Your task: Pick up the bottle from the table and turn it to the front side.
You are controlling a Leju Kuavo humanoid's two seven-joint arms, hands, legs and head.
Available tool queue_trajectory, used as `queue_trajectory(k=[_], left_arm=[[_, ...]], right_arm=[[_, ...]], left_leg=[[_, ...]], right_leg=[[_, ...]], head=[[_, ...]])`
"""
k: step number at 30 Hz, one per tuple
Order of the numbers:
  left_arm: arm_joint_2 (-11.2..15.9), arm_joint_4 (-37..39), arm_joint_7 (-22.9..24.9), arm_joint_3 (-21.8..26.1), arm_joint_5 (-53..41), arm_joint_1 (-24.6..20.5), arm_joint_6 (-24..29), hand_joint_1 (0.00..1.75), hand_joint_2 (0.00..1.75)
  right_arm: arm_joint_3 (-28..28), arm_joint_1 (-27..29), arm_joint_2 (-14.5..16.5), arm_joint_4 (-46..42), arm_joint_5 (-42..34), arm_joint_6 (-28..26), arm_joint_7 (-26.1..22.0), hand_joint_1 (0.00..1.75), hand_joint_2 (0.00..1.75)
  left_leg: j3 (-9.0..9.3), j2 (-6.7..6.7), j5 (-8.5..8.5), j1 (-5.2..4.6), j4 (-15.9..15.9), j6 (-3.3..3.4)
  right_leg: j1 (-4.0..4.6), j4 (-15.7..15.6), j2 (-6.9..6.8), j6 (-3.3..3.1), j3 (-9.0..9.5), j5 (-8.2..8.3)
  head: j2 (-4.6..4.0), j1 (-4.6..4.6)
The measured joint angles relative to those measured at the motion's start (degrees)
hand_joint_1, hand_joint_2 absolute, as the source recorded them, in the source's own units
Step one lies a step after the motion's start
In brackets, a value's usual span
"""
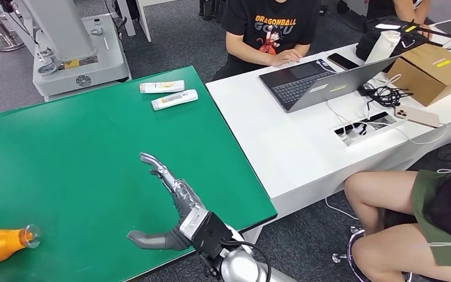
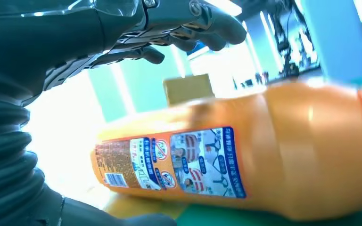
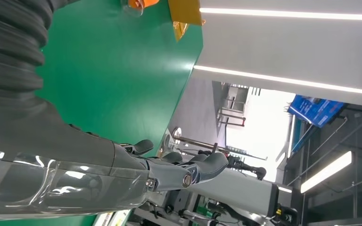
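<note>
Lying on its side at the near left corner of the green table (image 1: 94,147), the orange bottle (image 1: 0,244) points its clear cap toward the middle of the table. In the left wrist view the same bottle shows from close, with a blue-edged printed label (image 2: 169,162) and a barcode facing the camera. The left hand (image 2: 136,33) is above and beside the bottle there, its dark fingers (image 2: 202,23) curved over the orange body with open space between them and the plastic, and the thick thumb low at the other side. Whether any finger touches the bottle I cannot tell, because the view is very near and partly overexposed; it seems the hand is not closed on it.

The right hand (image 1: 173,208) is over the table near its front edge, well apart from the bottle, with fingers stretched forward and the thumb spread to the side, holding nothing.

At the far edge of the green table two white tubes (image 1: 167,94) lie side by side. A white desk (image 1: 282,147) stands just beside, carrying a laptop (image 1: 320,79), a phone (image 1: 417,116) and cardboard boxes (image 1: 431,70). A person in a black shirt (image 1: 270,26) sits behind it, and another person's knees (image 1: 381,217) are at the right.
</note>
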Motion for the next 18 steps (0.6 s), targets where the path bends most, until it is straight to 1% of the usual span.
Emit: queue_trajectory(k=[2,4,7,10,12,14,16,18], left_arm=[[-0.5,-2.6,-1.8,1.7,1.8,1.1,2.6,0.00,1.75],[-1.9,-7.1,-5.5,4.4,6.1,2.5,5.5,0.00,1.75],[-5.2,-16.3,-10.8,8.8,13.3,4.4,6.5,0.00,1.75],[-9.6,-26.3,-14.2,11.4,21.8,6.3,6.5,0.00,1.75],[-12.9,-32.4,-15.3,12.1,27.7,7.4,6.5,0.00,1.75],[-15.4,-36.6,-15.4,12.2,30.8,8.4,6.5,0.00,1.75],[-17.2,-39.6,-15.4,12.2,33.2,9.4,6.5,0.00,1.75],[-18.7,-42.1,-15.4,11.8,37.6,10.2,6.5,0.00,1.75]], right_arm=[[0.0,0.0,0.0,0.0,0.0,-0.2,0.0,0.00,1.75],[0.0,0.0,-0.1,0.1,-0.2,-0.9,-0.1,0.00,1.75],[0.1,0.0,-0.1,0.7,-0.4,-2.4,-0.4,0.00,1.75],[0.5,0.0,-0.1,1.4,-0.6,-3.8,-1.1,0.00,1.75],[0.6,0.0,-0.1,1.9,-0.6,-4.6,-1.4,0.00,1.75],[0.6,0.0,-0.1,2.2,-0.5,-5.0,-1.6,0.00,1.75],[0.6,0.1,-0.1,2.3,-0.3,-5.2,-1.7,0.00,1.75],[0.6,0.3,-0.1,2.3,-0.2,-5.2,-1.9,0.00,1.75]], left_leg=[[0.01,0.01,0.00,0.00,0.0,0.00],[-0.01,-0.04,0.00,-0.01,0.0,0.00],[-0.04,-0.13,-0.01,-0.02,0.0,0.01],[-0.06,-0.12,-0.03,-0.04,0.0,0.04],[-0.06,-0.13,-0.05,-0.05,0.1,0.07],[-0.05,-0.12,-0.06,-0.05,0.1,0.08],[-0.05,-0.12,-0.07,-0.04,0.1,0.09],[-0.05,-0.12,-0.07,-0.03,0.1,0.09]], right_leg=[[0.00,0.0,0.00,0.00,-0.02,0.00],[-0.01,0.0,-0.05,0.01,-0.02,0.00],[-0.01,-0.1,-0.15,0.02,0.02,0.00],[-0.03,-0.1,-0.15,0.05,0.04,0.02],[-0.04,-0.1,-0.17,0.06,0.06,0.02],[-0.04,-0.1,-0.16,0.07,0.07,0.02],[-0.03,-0.1,-0.16,0.07,0.05,0.02],[-0.02,-0.1,-0.16,0.06,0.05,0.02]], head=[[0.00,-0.01],[0.00,-0.02],[0.00,-0.01],[0.00,-0.01],[0.00,0.01],[0.00,-0.01],[0.00,-0.01],[0.00,-0.02]])
